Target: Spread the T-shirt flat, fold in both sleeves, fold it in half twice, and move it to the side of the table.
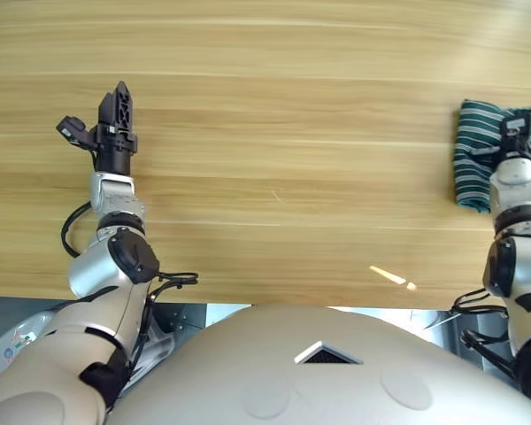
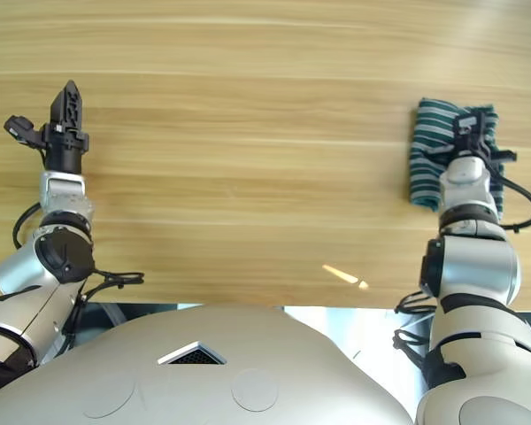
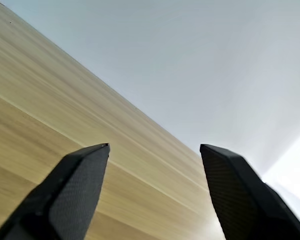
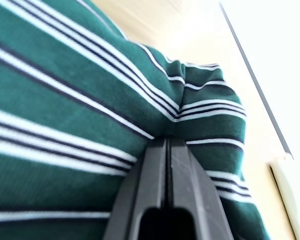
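Right claw (image 2: 470, 119): presses down on the T-shirt (image 2: 425, 164), both fingers (image 4: 150, 180) drawn tight together with barely a seam between them, and pinches a small pucker of striped cloth at the tips. Points away from the robot, wrist above the near part of the bundle.

T-shirt: lies folded into a compact, thick rectangle, dark green with thin white and dark stripes. Rests on the table (image 1: 292, 133) at the robot's far right, long side running away from the robot. Shows stacked layers along its left side and a slightly rumpled far end beside the claw. Close up, bulges around the fingertips, with stripes bending into the pinch.

Left claw (image 1: 121, 90): stands far to the left, well apart from the T-shirt, with most of the table's breadth between them. Points away from the robot too, over the wood. Grips nothing; spreads its two dark fingers (image 3: 80, 185) wide, with wood grain plain to see in the gap. Hangs a little above the tabletop, not touching it.

Table: runs in light wood with long grain lines from side to side. Carries a short bright streak (image 1: 389, 276) of light near the front edge, closer to the right arm than to the left. Ends, as seen from the left wrist, at a straight far edge against a pale wall (image 3: 215, 60).
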{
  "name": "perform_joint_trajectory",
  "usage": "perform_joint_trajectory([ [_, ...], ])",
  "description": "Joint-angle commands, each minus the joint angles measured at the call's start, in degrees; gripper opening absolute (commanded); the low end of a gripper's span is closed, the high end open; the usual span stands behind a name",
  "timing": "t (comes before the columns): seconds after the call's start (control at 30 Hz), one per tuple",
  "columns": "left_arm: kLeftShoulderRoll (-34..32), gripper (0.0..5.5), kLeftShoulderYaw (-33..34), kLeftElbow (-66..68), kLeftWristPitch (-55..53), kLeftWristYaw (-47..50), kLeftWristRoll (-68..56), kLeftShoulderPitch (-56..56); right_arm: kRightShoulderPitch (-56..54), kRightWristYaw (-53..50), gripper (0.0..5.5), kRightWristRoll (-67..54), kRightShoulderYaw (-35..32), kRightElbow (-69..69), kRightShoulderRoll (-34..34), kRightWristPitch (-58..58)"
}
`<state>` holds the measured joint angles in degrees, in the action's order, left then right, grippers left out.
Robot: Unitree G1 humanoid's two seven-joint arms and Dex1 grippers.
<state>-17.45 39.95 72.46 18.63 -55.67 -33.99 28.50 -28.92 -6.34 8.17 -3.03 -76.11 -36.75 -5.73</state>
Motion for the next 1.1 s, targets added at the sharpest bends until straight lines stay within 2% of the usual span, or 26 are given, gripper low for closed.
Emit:
perform_joint_trajectory([
  [0.03, 0.8, 3.39, 0.9, 2.1, -0.4, 1.3, 0.0, -3.2, 4.8, 2.4, 0.06, -1.9, -4.1, -3.0, 1.0, 3.7],
  [0.2, 0.6, 3.39, 0.9, 2.2, -0.1, 1.6, 0.4, -3.6, 0.2, 3.9, 0.06, -2.2, -6.8, -1.7, 0.2, -1.9],
  [0.4, 0.5, 3.39, 0.4, 2.4, 0.3, 3.2, 1.7, -3.7, -6.0, 3.3, 0.06, -3.0, -8.9, 3.2, -7.4, -13.2],
  [0.5, 0.7, 3.39, -0.2, 2.4, 0.9, 3.7, 2.4, -3.6, -6.1, 1.3, 0.06, 0.1, -6.4, 13.6, -8.7, -21.1],
  [0.63, 1.1, 3.39, -1.4, 2.3, 2.5, 4.0, 4.3, -3.3, -2.5, -0.3, 0.06, 7.5, 0.9, 28.0, -4.1, -23.8],
  [0.73, 2.5, 3.39, -3.9, 1.8, 5.4, 2.0, 6.6, -3.0, 2.7, 16.1, 0.06, 3.1, 10.1, 35.7, 3.5, -31.0],
  [0.8, 3.7, 3.39, -6.6, 1.5, 7.7, 1.5, 9.2, -2.6, 7.0, 32.4, 0.06, -6.2, 15.5, 39.3, 7.4, -34.3],
  [0.83, 4.1, 3.39, -8.1, 1.5, 9.1, 2.0, 10.8, -2.6, 8.1, 43.1, 0.06, -14.4, 15.8, 39.4, 10.7, -33.9],
  [0.87, 4.2, 3.39, -9.0, 1.7, 9.9, 2.7, 11.9, -2.5, 6.9, 55.0, 0.06, -24.5, 12.6, 37.3, 15.7, -29.2],
  [0.9, 4.0, 3.39, -9.3, 1.9, 10.0, 3.5, 12.3, -2.1, 4.2, 62.6, 0.06, -31.4, 8.4, 32.3, 20.5, -25.0],
  [0.97, 3.5, 3.39, -9.3, 2.3, 9.7, 4.9, 12.5, -1.6, -0.8, 72.8, 0.06, -43.4, -0.4, 25.6, 26.7, -15.0],
  [1.0, 3.1, 3.39, -9.2, 2.5, 9.4, 5.8, 12.4, -1.3, -4.6, 71.3, 0.06, -46.9, -5.4, 20.2, 28.0, -10.8],
  [1.03, 2.7, 3.39, -9.0, 2.7, 9.1, 7.0, 12.5, -1.1, -8.3, 63.5, 0.06, -47.2, -8.7, 14.2, 28.4, -9.5],
  [1.07, 2.3, 3.39, -8.8, 2.8, 8.7, 8.4, 12.5, -0.7, -10.9, 54.2, 0.06, -44.9, -9.6, 9.1, 28.4, -10.2],
  [1.1, 1.9, 3.39, -8.8, 3.1, 8.2, 11.0, 12.9, -0.3, -12.1, 42.3, 0.06, -38.5, -6.9, 5.0, 28.1, -12.2],
])
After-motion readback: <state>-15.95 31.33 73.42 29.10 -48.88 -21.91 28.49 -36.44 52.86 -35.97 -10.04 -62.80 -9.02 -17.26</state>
